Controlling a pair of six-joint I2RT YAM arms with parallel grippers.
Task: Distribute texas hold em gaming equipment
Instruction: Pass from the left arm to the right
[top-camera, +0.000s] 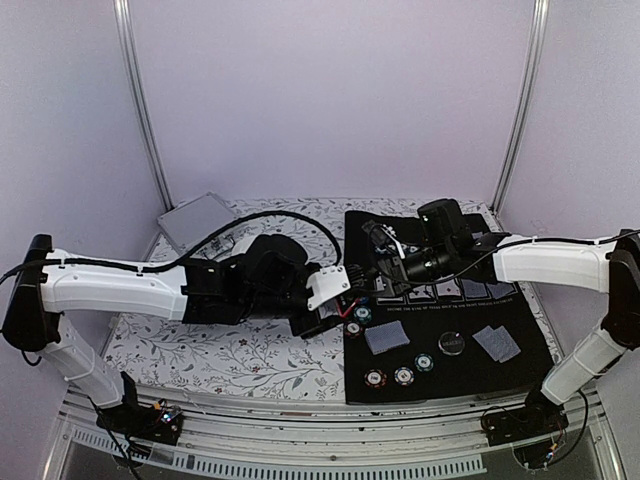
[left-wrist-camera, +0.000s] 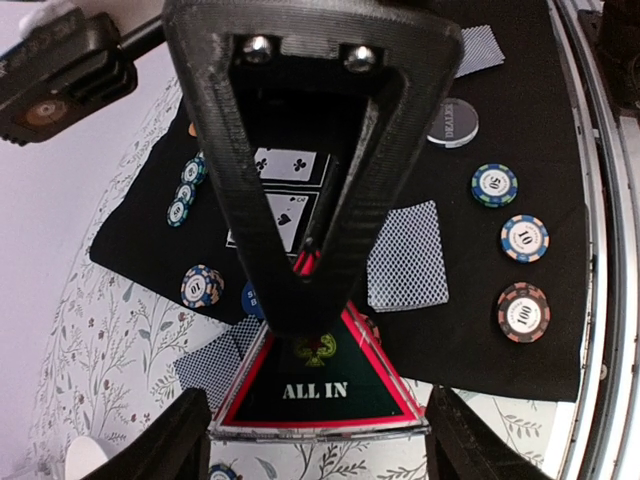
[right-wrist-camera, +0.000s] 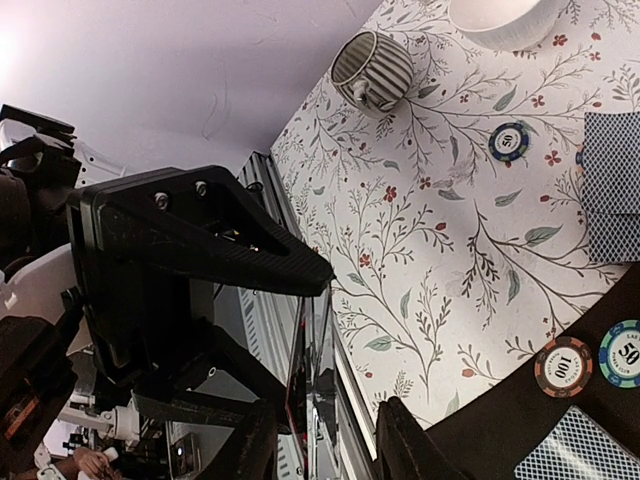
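The ALL IN plaque (left-wrist-camera: 330, 400) hangs over the black mat's (top-camera: 470, 375) left edge, pinched across its width by the left gripper (left-wrist-camera: 312, 380), whose jaws are spread fairly wide. The right gripper (right-wrist-camera: 315, 420) flanks its rim; I cannot tell if it grips. Chips (left-wrist-camera: 525, 238), cards (left-wrist-camera: 405, 255) and the dealer disc (left-wrist-camera: 452, 122) lie on the mat, but 1 stray chip (right-wrist-camera: 509, 141) sits on the table (right-wrist-camera: 430, 250), so the task looks unfinished.

The top camera looks down from behind the rig; each wrist camera sits close, all sharing the black mat (top-camera: 470, 378).

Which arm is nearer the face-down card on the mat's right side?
Right. The right arm reaches over the mat just behind that card; the left pincer is at the mat's far left edge.
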